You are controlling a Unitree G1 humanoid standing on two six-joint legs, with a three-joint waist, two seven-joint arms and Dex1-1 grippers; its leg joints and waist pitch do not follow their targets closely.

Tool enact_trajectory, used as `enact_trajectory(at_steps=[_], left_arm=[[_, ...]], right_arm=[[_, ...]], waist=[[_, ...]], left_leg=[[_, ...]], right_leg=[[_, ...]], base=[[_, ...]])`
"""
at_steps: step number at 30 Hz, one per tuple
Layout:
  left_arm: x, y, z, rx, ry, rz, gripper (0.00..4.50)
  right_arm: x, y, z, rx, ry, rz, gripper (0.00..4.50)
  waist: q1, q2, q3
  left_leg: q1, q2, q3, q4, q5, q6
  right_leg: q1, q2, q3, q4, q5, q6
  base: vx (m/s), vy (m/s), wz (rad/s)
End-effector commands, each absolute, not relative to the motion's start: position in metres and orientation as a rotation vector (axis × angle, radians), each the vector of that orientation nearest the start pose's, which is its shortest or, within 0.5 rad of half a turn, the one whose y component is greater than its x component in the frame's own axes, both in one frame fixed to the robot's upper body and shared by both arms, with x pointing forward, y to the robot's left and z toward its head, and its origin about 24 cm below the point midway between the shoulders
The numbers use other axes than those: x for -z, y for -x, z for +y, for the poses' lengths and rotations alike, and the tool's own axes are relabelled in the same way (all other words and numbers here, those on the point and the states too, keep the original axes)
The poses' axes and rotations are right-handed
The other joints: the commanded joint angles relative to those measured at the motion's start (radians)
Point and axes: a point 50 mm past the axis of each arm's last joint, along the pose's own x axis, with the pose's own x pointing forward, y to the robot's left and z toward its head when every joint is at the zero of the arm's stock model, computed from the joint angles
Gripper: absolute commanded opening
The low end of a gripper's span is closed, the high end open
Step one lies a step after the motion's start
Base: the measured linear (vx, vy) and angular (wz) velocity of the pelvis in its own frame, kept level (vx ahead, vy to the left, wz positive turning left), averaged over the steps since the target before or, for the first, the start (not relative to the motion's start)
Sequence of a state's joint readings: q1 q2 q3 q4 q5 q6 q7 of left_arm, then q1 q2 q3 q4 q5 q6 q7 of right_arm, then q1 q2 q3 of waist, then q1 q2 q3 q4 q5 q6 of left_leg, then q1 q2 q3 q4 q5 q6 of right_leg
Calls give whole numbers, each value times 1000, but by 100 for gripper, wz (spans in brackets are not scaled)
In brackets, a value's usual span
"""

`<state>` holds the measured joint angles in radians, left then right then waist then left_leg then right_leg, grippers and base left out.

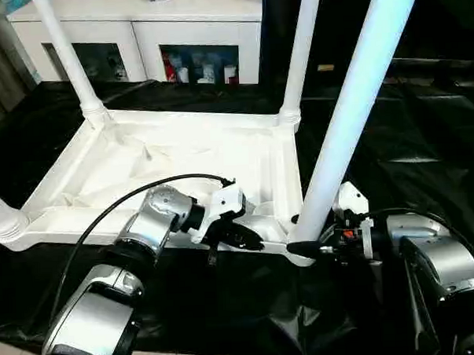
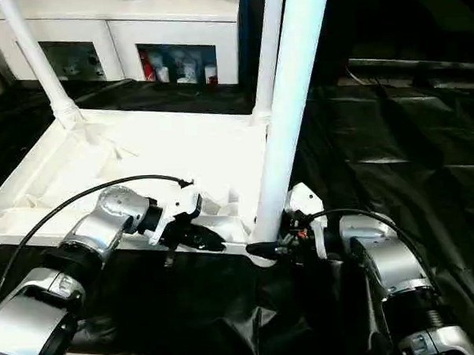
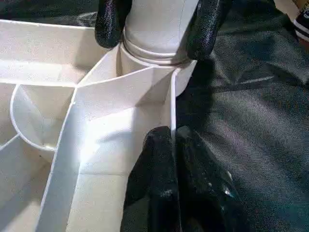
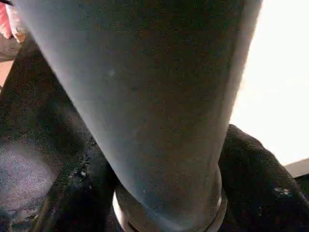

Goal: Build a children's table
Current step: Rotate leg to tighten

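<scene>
The white tabletop [image 1: 181, 160] lies upside down on black sheeting [image 1: 393, 139], a leg standing in each of 4 corner sockets. The right gripper [image 1: 307, 241] grasps the base of the near leg [image 1: 352, 102]. Beside it, the left gripper [image 1: 244, 238] is clenched on the tabletop's near rim

Head stereo pair: high, facing forward and down over the upturned tabletop [image 1: 181, 160] | Left wrist: close along the tabletop's near edge | Right wrist: pressed close to the near-right leg [image 4: 145, 111] | Shared: near-right corner socket [image 3: 149, 63].
</scene>
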<state>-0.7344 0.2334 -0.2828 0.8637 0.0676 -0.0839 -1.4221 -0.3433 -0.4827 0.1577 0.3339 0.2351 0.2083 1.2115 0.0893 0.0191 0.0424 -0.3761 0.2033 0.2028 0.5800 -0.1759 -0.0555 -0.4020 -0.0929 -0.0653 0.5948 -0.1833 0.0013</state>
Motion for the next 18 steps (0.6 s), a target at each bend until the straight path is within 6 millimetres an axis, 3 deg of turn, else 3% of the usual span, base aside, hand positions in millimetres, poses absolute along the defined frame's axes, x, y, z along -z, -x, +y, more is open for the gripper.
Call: enact_trajectory(at_steps=[1, 5, 8, 10, 12, 14, 16, 18], left_arm=[[-52, -317, 92, 1661, -370, 414, 0], [-52, -318, 90, 1634, -367, 399, 0], [-52, -324, 87, 1547, -374, 376, 0], [-52, -335, 83, 1403, -383, 368, 0], [-53, -341, 78, 1315, -375, 352, 0], [-56, -348, 65, 1212, -357, 322, 0], [-58, -352, 53, 1134, -344, 305, 0], [-59, -354, 40, 1081, -322, 290, 0]], right_arm=[[-51, -278, -171, -1272, 103, 371, 267], [-45, -273, -168, -1280, 82, 385, 255], [-37, -274, -167, -1200, 78, 402, 243], [-27, -284, -169, -1017, 90, 405, 242], [-20, -291, -169, -879, 88, 407, 241], [-11, -301, -168, -658, 32, 414, 241], [-4, -306, -165, -500, -18, 427, 240], [1, -308, -155, -427, -54, 439, 240]], waist=[[1, -16, -60], [2, -14, -60], [1, -15, -58], [-5, -13, -52], [-14, -16, -48], [-22, -16, -46], [-33, -13, -49], [-39, -13, -50]], left_leg=[[17, 36, -13, -62, -197, 73], [14, 35, -12, -60, -177, 83], [16, 34, -12, -61, -199, 75], [21, 32, -13, -65, -248, 49], [27, 26, -21, -71, -311, 4], [24, 25, -24, -75, -318, -5], [25, 24, -28, -77, -330, -17], [28, 24, -25, -75, -341, -5]], right_leg=[[49, -55, 38, -64, -161, -257], [50, -54, 38, -62, -135, -259], [48, -54, 37, -67, -171, -253], [39, -55, 37, -77, -254, -236], [40, -58, 33, -93, -422, -184], [37, -58, 34, -100, -468, -152], [36, -57, 32, -100, -458, -151], [33, -56, 34, -106, -439, -151]], base=[[0, 0, 0], [0, 0, 0], [0, 0, 0], [0, 0, 0], [-50, 5, -2], [-26, 7, -3], [0, 0, 0], [0, 0, 0]])
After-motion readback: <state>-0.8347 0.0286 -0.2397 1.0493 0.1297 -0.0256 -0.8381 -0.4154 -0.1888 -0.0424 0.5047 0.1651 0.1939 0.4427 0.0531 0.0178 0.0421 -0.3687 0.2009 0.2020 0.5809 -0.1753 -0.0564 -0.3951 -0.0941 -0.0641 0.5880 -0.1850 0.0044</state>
